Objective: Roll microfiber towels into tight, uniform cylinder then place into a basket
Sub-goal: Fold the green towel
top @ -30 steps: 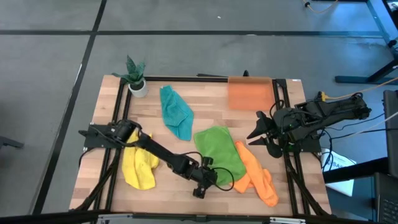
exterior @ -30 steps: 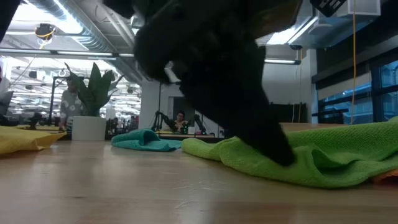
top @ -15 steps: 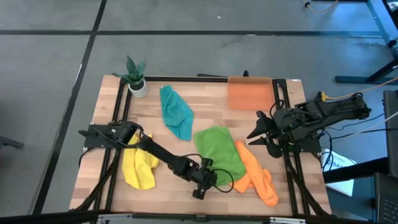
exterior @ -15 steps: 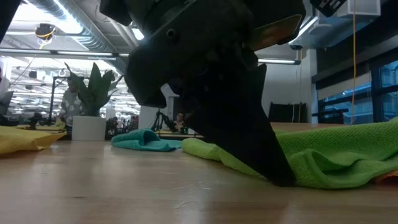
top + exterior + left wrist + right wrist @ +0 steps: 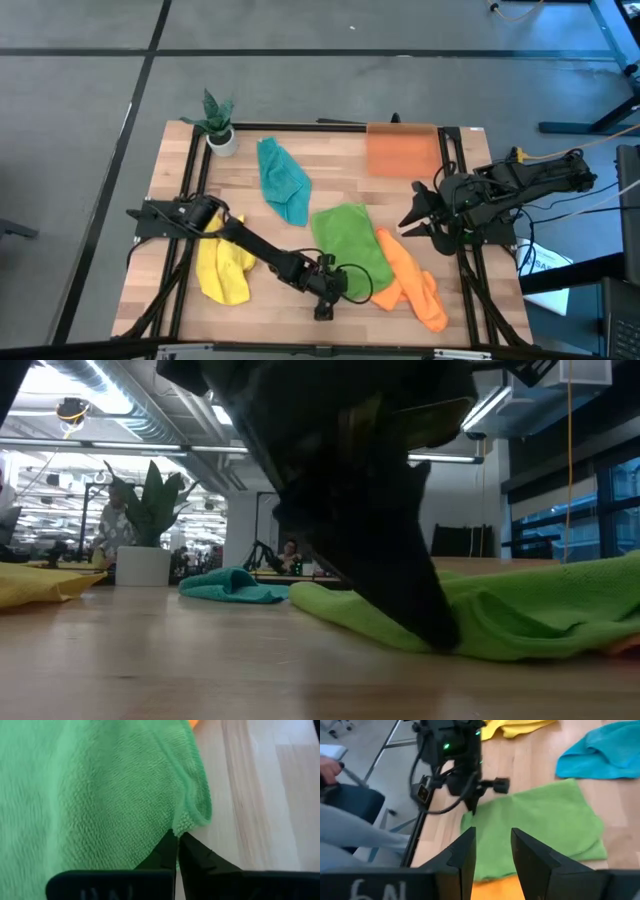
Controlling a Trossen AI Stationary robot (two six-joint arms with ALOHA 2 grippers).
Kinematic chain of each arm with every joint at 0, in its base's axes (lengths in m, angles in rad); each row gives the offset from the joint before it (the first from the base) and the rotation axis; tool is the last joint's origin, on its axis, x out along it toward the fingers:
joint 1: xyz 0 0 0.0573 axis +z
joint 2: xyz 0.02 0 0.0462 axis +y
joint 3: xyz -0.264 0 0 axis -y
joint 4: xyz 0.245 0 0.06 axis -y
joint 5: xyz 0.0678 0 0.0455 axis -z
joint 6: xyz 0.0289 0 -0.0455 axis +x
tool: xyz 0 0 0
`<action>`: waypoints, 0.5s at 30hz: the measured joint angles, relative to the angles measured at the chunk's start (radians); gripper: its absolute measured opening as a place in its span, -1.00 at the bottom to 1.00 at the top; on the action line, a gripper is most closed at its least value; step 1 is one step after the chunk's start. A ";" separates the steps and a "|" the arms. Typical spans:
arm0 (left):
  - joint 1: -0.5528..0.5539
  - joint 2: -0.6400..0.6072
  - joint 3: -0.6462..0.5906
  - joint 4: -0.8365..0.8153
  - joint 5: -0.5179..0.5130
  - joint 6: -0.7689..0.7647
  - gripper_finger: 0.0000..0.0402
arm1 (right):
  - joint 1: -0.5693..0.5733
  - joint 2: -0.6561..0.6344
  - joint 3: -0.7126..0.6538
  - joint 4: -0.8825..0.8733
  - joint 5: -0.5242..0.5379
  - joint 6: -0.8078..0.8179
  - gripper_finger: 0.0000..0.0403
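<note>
Wood-slat tabletop (image 5: 330,150), black frame rails along both sides, grey floor around. Four towels lie unrolled: green towel (image 5: 350,245) centre-front, orange towel (image 5: 412,280) just beside it, teal towel (image 5: 282,180) behind, yellow towel (image 5: 222,265) front left. Orange basket (image 5: 402,150) at back right; potted plant (image 5: 218,122) at back left corner. Left gripper (image 5: 178,836) closed, pinching green towel's front corner. Right gripper (image 5: 418,220) parted, holding nothing, at right edge. Low view: open workshop, ceiling strip lights.

Open lanes and blockers on the wooden surface (image 5: 330,165)

Bare wood lies between the teal cloth (image 5: 282,179) and the translucent orange tray (image 5: 402,150), and along the near edge left of the left gripper (image 5: 322,312). The bright green towel (image 5: 350,245), orange cloth (image 5: 412,281) and yellow cloth (image 5: 222,266) crowd the near half; a potted plant (image 5: 218,124) fills the far left corner.
</note>
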 joint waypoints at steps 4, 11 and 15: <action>-0.010 -0.032 -0.006 -0.035 0.019 -0.094 -1.00 | 0.001 0.007 -0.009 -0.040 -0.033 -0.031 -0.38; -0.024 -0.133 -0.004 -0.189 -0.006 -0.222 -1.00 | 0.006 0.020 -0.084 -0.040 -0.067 -0.110 -0.38; -0.023 -0.183 -0.004 -0.260 -0.016 -0.286 -1.00 | 0.006 0.051 -0.118 0.012 -0.076 -0.110 -0.38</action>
